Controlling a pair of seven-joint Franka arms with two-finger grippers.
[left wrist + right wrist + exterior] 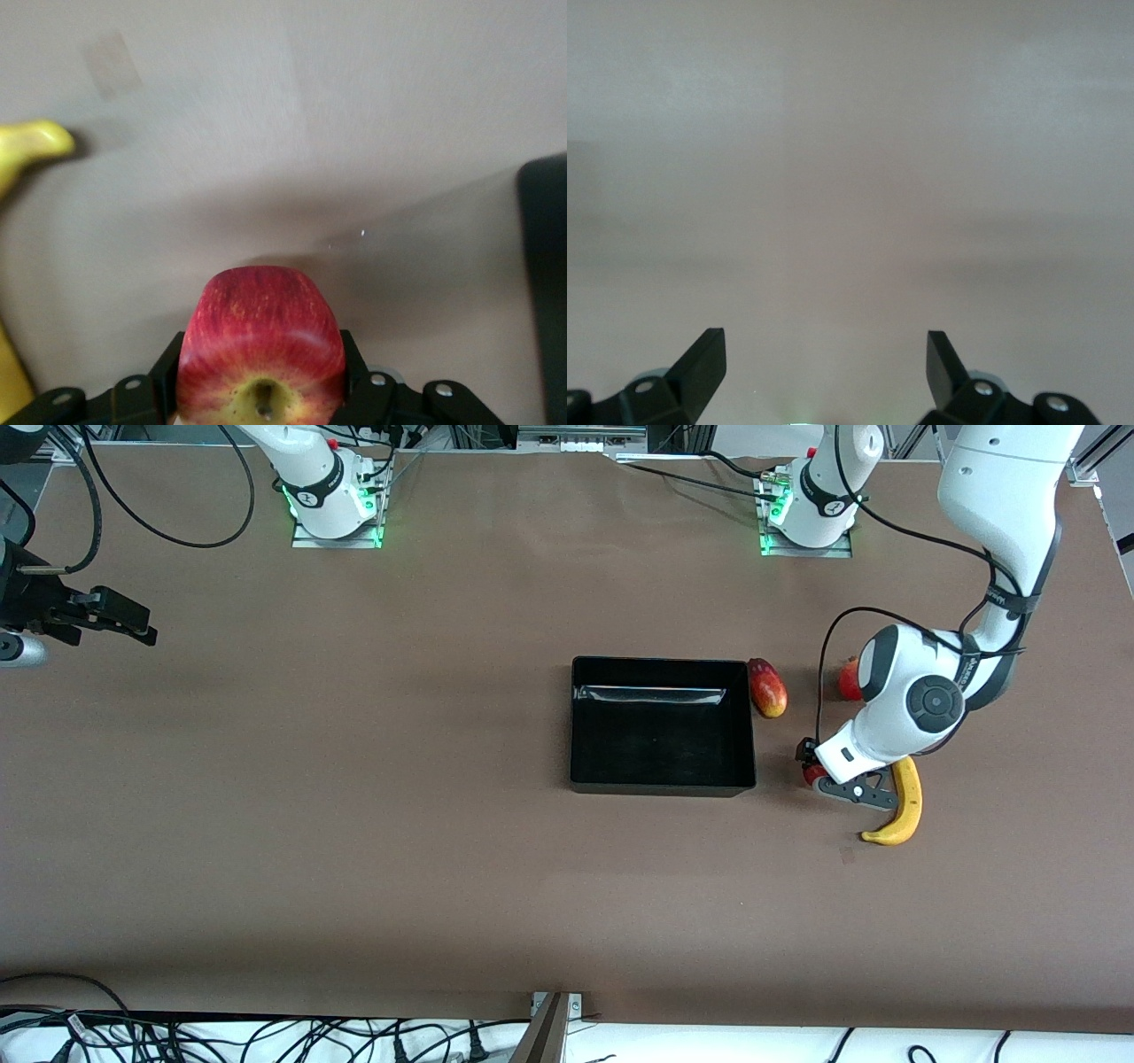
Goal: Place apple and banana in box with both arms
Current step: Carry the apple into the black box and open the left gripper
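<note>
The apple (261,341), red with a yellowish stem dimple, sits between the fingers (165,372) of my left gripper (261,363), which are closed against both its sides. In the front view the left gripper (809,766) and the apple (812,774) are low at the table between the black box (660,735) and the yellow banana (905,804). The banana lies on the table beside the gripper and also shows in the left wrist view (27,146). The box is empty. My right gripper (120,618) is open and empty over bare table at the right arm's end; its fingers (704,359) stand wide apart.
A red-yellow mango (767,687) lies against the box's wall toward the left arm's end. A red pomegranate (850,680) lies farther from the front camera than the banana, partly hidden by the left arm. The box's edge (545,283) shows in the left wrist view.
</note>
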